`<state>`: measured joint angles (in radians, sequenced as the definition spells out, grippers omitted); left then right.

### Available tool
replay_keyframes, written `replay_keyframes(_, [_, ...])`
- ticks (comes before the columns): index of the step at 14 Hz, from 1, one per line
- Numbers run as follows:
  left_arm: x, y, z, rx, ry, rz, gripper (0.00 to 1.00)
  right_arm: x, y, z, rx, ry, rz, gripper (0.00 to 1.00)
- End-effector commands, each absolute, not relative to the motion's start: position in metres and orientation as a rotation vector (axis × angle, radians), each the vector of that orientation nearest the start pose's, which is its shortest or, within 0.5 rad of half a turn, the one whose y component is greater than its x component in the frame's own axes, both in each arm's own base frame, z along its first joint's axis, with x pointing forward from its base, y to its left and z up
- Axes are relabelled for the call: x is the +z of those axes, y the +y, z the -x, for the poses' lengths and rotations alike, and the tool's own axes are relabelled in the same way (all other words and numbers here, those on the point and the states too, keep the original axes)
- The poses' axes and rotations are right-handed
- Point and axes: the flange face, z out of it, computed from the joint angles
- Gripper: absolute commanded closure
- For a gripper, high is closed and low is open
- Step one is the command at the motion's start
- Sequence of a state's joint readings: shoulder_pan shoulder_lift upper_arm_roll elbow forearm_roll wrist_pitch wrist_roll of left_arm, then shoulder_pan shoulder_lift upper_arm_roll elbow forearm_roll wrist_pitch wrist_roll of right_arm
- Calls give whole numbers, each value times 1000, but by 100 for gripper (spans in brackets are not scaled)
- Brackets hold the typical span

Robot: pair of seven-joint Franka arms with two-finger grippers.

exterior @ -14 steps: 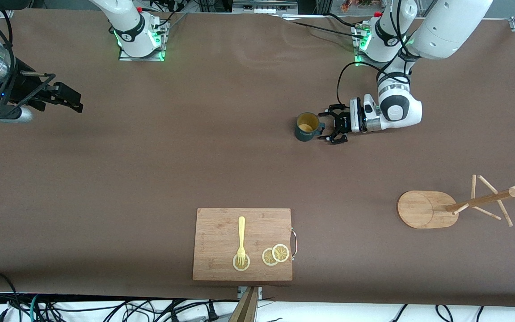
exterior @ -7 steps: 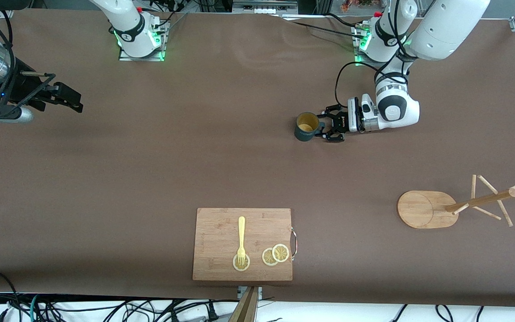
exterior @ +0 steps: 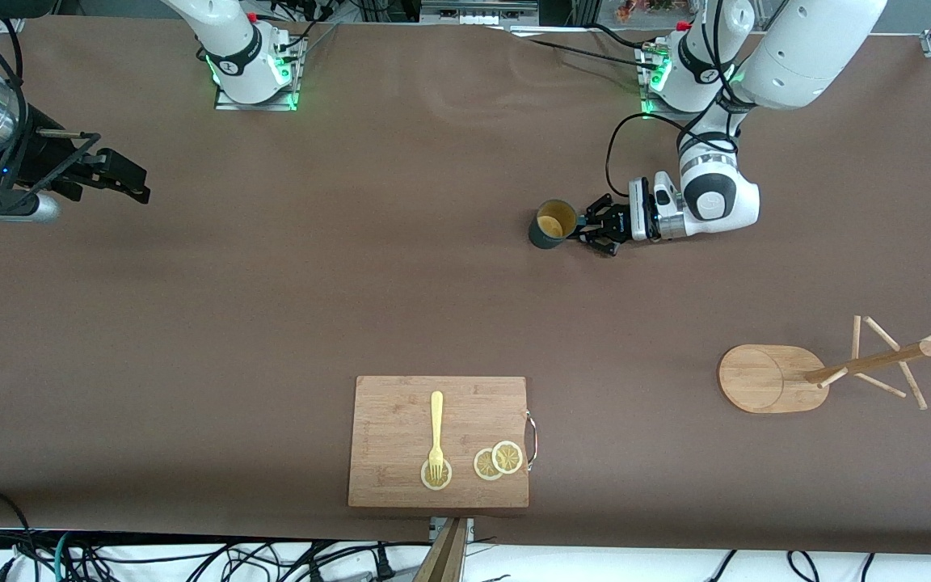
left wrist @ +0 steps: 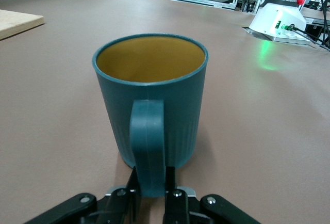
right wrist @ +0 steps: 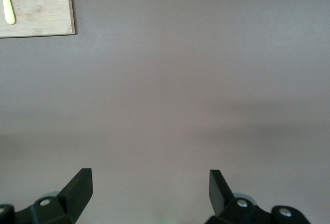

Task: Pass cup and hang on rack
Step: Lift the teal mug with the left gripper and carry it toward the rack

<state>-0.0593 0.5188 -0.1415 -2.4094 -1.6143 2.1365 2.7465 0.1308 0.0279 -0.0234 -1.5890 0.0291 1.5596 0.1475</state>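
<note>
Bare table surrounds the cup (exterior: 553, 223), whose handle the left gripper (exterior: 595, 234) pinches. Right gripper (exterior: 128, 179) waits spread near the table's edge; rack (exterior: 829, 372) stands well apart.

Cup (exterior: 553, 223): upper centre of the front view, farther from the camera than the cutting board (exterior: 439, 441) at lower centre. Fork (exterior: 436, 436) and lemon slices (exterior: 499, 460): on the board. Rack (exterior: 825, 373): lower-right area, toward the left arm's end of the table.
</note>
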Motion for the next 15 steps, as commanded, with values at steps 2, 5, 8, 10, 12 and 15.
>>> replay_keyframes(2, [112, -116, -423, 926, -1373, -1671, 100, 603, 61, -554, 99, 55, 3115, 0])
replay_keyframes(5, [158, -85, -445, 793, -1267, -1772, 100, 604, 61, -554, 96, 55, 3115, 0])
replay_keyframes(8, [205, -47, -460, 631, -1113, -1869, 100, 604, 61, -554, 96, 55, 3115, 0])
replay_keyframes(10, [237, -16, -475, 514, -996, -1939, 100, 604, 60, -554, 96, 58, 3115, 0])
replay_keyframes(12, [276, 13, -485, 418, -843, -1987, 100, 603, 60, -554, 98, 58, 3115, 0])
replay_keyframes(15, [322, 72, -497, 288, -607, -2057, 100, 603, 60, -554, 98, 58, 3115, 0])
